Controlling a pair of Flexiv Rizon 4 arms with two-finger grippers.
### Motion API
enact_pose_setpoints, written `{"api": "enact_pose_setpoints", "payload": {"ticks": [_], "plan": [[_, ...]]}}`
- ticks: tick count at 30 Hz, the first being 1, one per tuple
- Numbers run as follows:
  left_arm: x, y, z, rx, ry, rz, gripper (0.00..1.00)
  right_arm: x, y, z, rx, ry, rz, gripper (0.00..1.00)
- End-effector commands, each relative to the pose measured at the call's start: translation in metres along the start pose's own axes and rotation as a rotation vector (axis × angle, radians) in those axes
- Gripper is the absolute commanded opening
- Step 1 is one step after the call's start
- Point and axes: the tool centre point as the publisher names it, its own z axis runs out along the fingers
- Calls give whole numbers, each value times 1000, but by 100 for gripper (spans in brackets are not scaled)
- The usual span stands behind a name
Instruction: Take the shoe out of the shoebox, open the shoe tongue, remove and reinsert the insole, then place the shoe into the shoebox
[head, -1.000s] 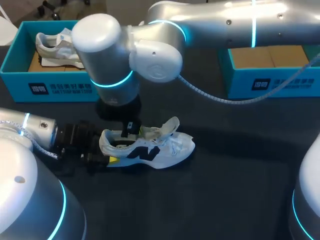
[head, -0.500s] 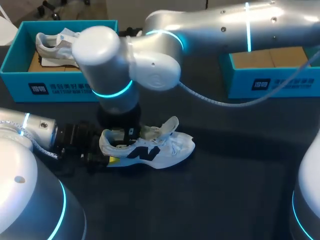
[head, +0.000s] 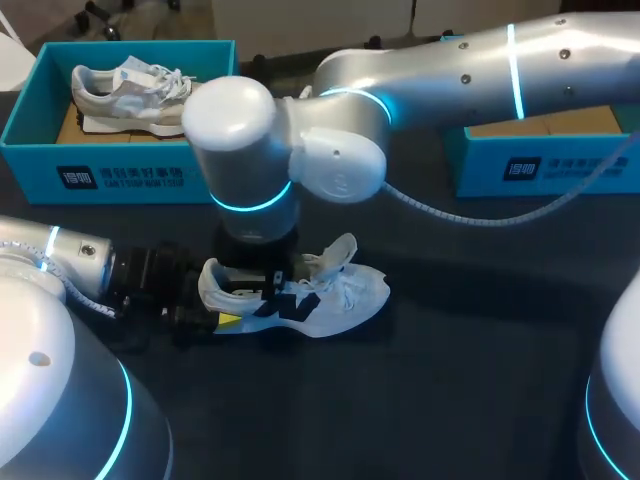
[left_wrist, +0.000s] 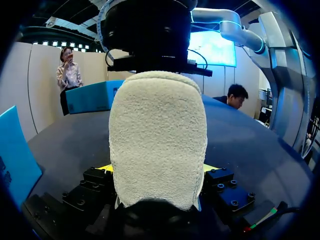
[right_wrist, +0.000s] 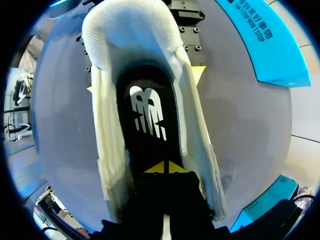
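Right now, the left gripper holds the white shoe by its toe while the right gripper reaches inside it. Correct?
No: the left gripper holds the white shoe by its heel, as the left wrist view shows; the right gripper does reach inside.

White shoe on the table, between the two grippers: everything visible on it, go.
The white shoe stands on its sole on the dark table, toe toward the robot's right. Knit-looking upper, dark side logo, loose laces, tongue pulled up, fleecy heel. The dark insole with a white logo lies inside. The left gripper clamps the heel from both sides; the right gripper, tips together, reaches into the opening above the insole.
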Motion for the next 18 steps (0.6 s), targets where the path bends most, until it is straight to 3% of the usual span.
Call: {"api": "enact_pose_setpoints", "payload": {"ticks": [1, 6, 7, 8, 11, 18], "plan": [[0, 0, 0, 0, -1, 1, 0, -1, -4, 1, -20, -7, -1, 0], [0, 0, 0, 0, -1, 1, 0, -4, 1, 0, -37, -25, -2, 0], [0, 0, 0, 0, -1, 1, 0, -5, 2, -1, -37, -26, -2, 21], [0, 0, 0, 0, -1, 1, 0, -5, 3, -1, -38, -28, -4, 35], [0, 0, 0, 0, -1, 1, 0, -6, 6, -2, -38, -30, -8, 44], [0, 0, 0, 0, -1, 1, 0, -8, 12, 10, -54, -19, -18, 44]]}}
